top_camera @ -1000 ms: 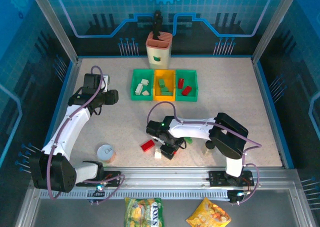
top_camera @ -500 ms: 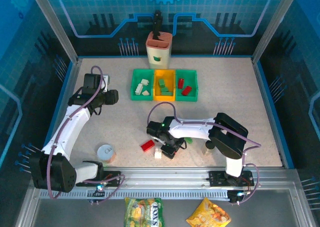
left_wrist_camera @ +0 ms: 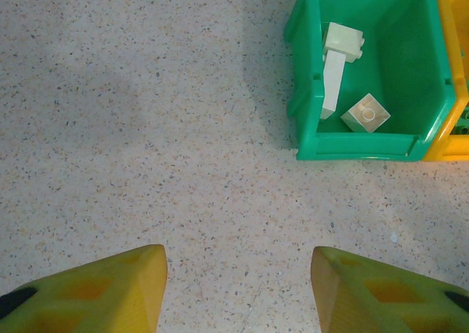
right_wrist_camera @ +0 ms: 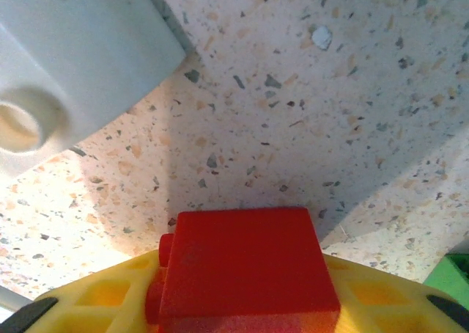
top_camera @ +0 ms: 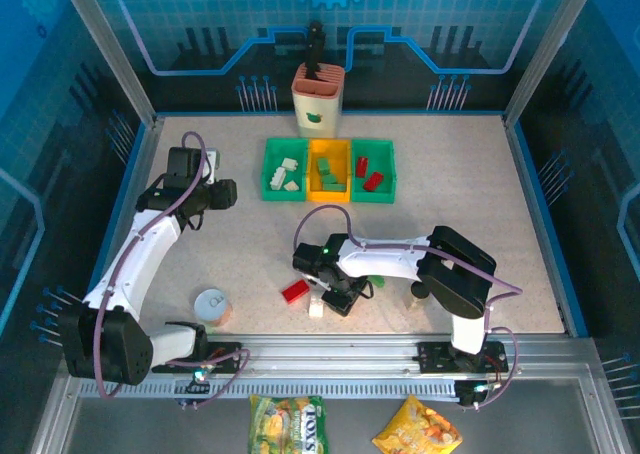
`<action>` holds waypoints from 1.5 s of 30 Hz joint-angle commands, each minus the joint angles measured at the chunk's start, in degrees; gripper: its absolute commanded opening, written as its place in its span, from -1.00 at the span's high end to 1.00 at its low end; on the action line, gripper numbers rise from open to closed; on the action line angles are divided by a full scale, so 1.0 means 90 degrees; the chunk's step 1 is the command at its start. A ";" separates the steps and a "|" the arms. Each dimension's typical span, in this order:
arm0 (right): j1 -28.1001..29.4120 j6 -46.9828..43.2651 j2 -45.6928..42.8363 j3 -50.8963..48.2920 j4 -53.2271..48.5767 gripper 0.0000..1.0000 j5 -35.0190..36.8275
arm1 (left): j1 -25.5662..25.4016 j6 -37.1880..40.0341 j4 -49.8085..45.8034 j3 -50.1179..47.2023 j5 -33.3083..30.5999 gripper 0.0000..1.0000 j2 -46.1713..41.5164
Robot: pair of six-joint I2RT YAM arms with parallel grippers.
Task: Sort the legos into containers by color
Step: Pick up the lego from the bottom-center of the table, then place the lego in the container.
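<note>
L arm [top_camera: 140, 259]: the left jaws hang released over the bare desk [left_wrist_camera: 146, 127], nothing btw. them, just beside the left green bin [left_wrist_camera: 297, 91] w/ white bricks [left_wrist_camera: 333, 76]. Next is the yellow bin [top_camera: 311, 169], then the right green bin [top_camera: 373, 198] w/ red ones [top_camera: 372, 181]. R arm [top_camera: 400, 259]: the right jaws are closing on a red brick [right_wrist_camera: 245, 263], low over the near desk, btw. a white brick [right_wrist_camera: 66, 61] and a green brick [right_wrist_camera: 454, 274]. Its bin lies ahead of the jaws, at the far side. R arm almost has it, so probably lift, then reach fwd.
</note>
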 commanded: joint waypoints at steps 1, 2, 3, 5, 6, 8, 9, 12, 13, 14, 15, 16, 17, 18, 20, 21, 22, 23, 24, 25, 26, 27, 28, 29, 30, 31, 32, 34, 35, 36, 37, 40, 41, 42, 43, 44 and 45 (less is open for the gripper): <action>0.0058 -0.0013 -0.0037 -0.0020 -0.0075 0.13 0.0140 | 0.0053 -0.0126 0.0024 -0.0044 0.0100 -0.11 -0.0121; 0.0044 -0.0013 -0.0074 -0.0020 -0.0062 0.14 0.0117 | 0.0048 -0.0126 0.0024 -0.0049 0.0091 -0.11 -0.0118; 0.0019 -0.0008 -0.0110 -0.0017 -0.0051 0.14 0.0103 | 0.0053 -0.0130 0.0024 -0.0047 0.0088 -0.11 -0.0121; -0.0053 -0.0001 -0.0181 -0.0010 -0.0050 0.14 0.0098 | 0.0053 -0.0125 0.0024 -0.0054 0.0078 -0.11 -0.0124; -0.0096 -0.0004 -0.0224 0.0012 -0.0051 0.14 0.0099 | 0.0053 -0.0118 0.0024 -0.0058 0.0075 -0.11 -0.0122; -0.0195 0.0018 -0.0297 0.0046 -0.0068 0.14 0.0101 | 0.0058 -0.0124 0.0024 -0.0060 0.0076 -0.11 -0.0121; -0.0257 0.0030 -0.0337 0.0067 -0.0079 0.14 0.0102 | 0.0054 -0.0123 0.0023 -0.0052 0.0074 -0.11 -0.0121; -0.0489 0.0116 -0.0430 0.0168 -0.0118 0.15 0.0080 | 0.0053 -0.0124 0.0023 -0.0052 0.0078 -0.11 -0.0128; -0.0578 0.0158 -0.0448 0.0198 -0.0128 0.15 0.0063 | 0.0053 -0.0120 0.0016 -0.0053 0.0081 -0.11 -0.0129; -0.0684 0.0212 -0.0461 0.0246 -0.0147 0.15 0.0039 | 0.0053 -0.0124 0.0014 -0.0044 0.0080 -0.11 -0.0128; -0.0792 0.0261 -0.0476 0.0303 -0.0165 0.15 0.0032 | 0.0053 -0.0123 0.0014 -0.0039 0.0072 -0.11 -0.0127; -0.0889 0.0301 -0.0477 0.0360 -0.0191 0.15 0.0028 | 0.0053 -0.0124 0.0015 -0.0044 0.0073 -0.11 -0.0122; -0.0998 0.0358 -0.0481 0.0438 -0.0223 0.14 0.0028 | 0.0053 -0.0122 0.0014 -0.0044 0.0079 -0.11 -0.0130; -0.1103 0.0402 -0.0473 0.0538 -0.0269 0.15 0.0032 | 0.0053 -0.0120 0.0014 -0.0044 0.0074 -0.11 -0.0130; -0.1319 0.0488 -0.0443 0.0710 -0.0335 0.15 0.0043 | 0.0053 -0.0114 0.0014 -0.0044 0.0078 -0.11 -0.0138; -0.1441 0.0528 -0.0426 0.0810 -0.0357 0.15 0.0047 | 0.0053 -0.0119 0.0014 -0.0044 0.0081 -0.11 -0.0140; -0.1550 0.0546 -0.0397 0.0896 -0.0372 0.15 0.0055 | 0.0053 -0.0120 0.0014 -0.0044 0.0085 -0.11 -0.0136; -0.1666 0.0570 -0.0361 0.1006 -0.0387 0.15 0.0107 | 0.0053 -0.0125 0.0014 -0.0044 0.0088 -0.11 -0.0145; -0.1776 0.0579 -0.0320 0.1119 -0.0405 0.16 0.0155 | 0.0053 -0.0125 0.0018 -0.0044 0.0089 -0.11 -0.0150; -0.1888 0.0587 -0.0275 0.1234 -0.0428 0.16 0.0195 | 0.0053 -0.0124 0.0023 -0.0044 0.0094 -0.11 -0.0150; -0.2021 0.0597 -0.0235 0.1359 -0.0455 0.16 0.0212 | 0.0053 -0.0125 0.0024 -0.0044 0.0101 -0.11 -0.0150; -0.2143 0.0602 -0.0203 0.1492 -0.0460 0.16 0.0220 | 0.0053 -0.0125 0.0024 -0.0049 0.0096 -0.11 -0.0150; -0.2265 0.0602 -0.0178 0.1588 -0.0465 0.16 0.0202 | 0.0053 -0.0125 0.0015 -0.0059 0.0101 -0.11 -0.0151; -0.2409 0.0611 -0.0155 0.1708 -0.0452 0.16 0.0195 | 0.0055 -0.0125 0.0014 -0.0049 0.0111 -0.11 -0.0157; -0.2543 0.0621 -0.0126 0.1836 -0.0454 0.16 0.0182 | 0.0054 -0.0126 0.0014 -0.0044 0.0116 -0.11 -0.0160; -0.2669 0.0612 -0.0084 0.1937 -0.0461 0.16 0.0171 | 0.0053 -0.0129 0.0019 -0.0051 0.0115 -0.11 -0.0160; -0.2788 0.0594 -0.0033 0.2073 -0.0470 0.17 0.0143 | 0.0053 -0.0126 0.0023 -0.0053 0.0121 -0.11 -0.0168; -0.3002 0.0548 0.0073 0.2339 -0.0495 0.17 0.0149 | 0.0053 -0.0134 0.0024 -0.0061 0.0125 -0.11 -0.0162; -0.3149 0.0526 0.0145 0.2500 -0.0490 0.19 0.0142 | 0.0053 -0.0142 0.0024 -0.0059 0.0138 -0.11 -0.0169; -0.3274 0.0515 0.0216 0.2635 -0.0492 0.20 0.0124 | 0.0053 -0.0135 0.0023 -0.0055 0.0149 -0.11 -0.0168; -0.3383 0.0509 0.0285 0.2745 -0.0490 0.20 0.0090 | 0.0053 -0.0143 0.0024 -0.0049 0.0155 -0.11 -0.0160; -0.3720 0.0485 0.0546 0.3141 -0.0469 0.21 0.0033 | 0.0053 -0.0150 0.0024 -0.0059 0.0158 -0.11 -0.0189; -0.3821 0.0466 0.0670 0.3289 -0.0452 0.21 0.0028 | 0.0053 -0.0152 0.0024 -0.0059 0.0156 -0.11 -0.0193; -0.3897 0.0448 0.0767 0.3427 -0.0460 0.21 0.0031 | 0.0053 -0.0150 0.0024 -0.0069 0.0156 -0.11 -0.0207; -0.3988 0.0429 0.0903 0.3584 -0.0452 0.21 0.0007 | 0.0053 -0.0151 0.0026 -0.0065 0.0151 -0.11 -0.0204; -0.4069 0.0402 0.1042 0.3747 -0.0437 0.21 0.0005 | 0.0057 -0.0147 0.0024 -0.0073 0.0152 -0.11 -0.0209; -0.4124 0.0381 0.1156 0.3901 -0.0422 0.21 -0.0010 | 0.0053 -0.0145 0.0024 -0.0074 0.0156 -0.11 -0.0208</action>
